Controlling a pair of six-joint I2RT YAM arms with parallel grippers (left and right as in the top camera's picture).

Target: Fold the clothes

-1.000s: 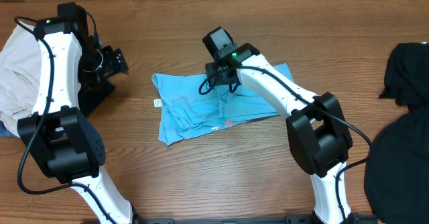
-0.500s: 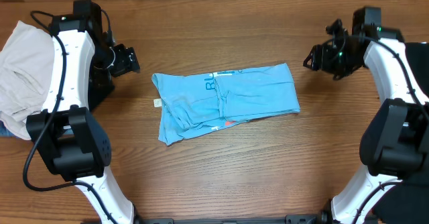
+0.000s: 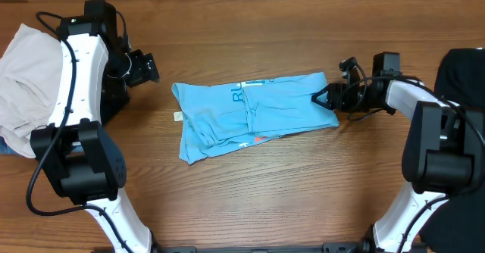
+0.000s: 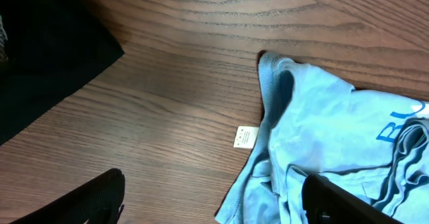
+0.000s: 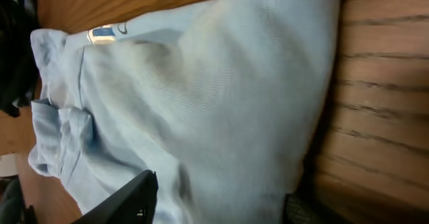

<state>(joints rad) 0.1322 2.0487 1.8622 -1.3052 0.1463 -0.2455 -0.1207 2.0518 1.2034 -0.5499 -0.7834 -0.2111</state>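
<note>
black garment (image 3: 464,75) cropped right, lettering (image 3: 236,95) partly hidden

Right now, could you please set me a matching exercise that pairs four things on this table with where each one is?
Things:
1. sky-blue T-shirt
2. off-white garment
3. black garment
4. right gripper

Places:
A. at the far right edge of the overhead view
B. at the T-shirt's right edge
C. lying partly folded in the middle of the table
D. piled at the far left edge of the overhead view

Pairs: 1-C, 2-D, 3-A, 4-B
</note>
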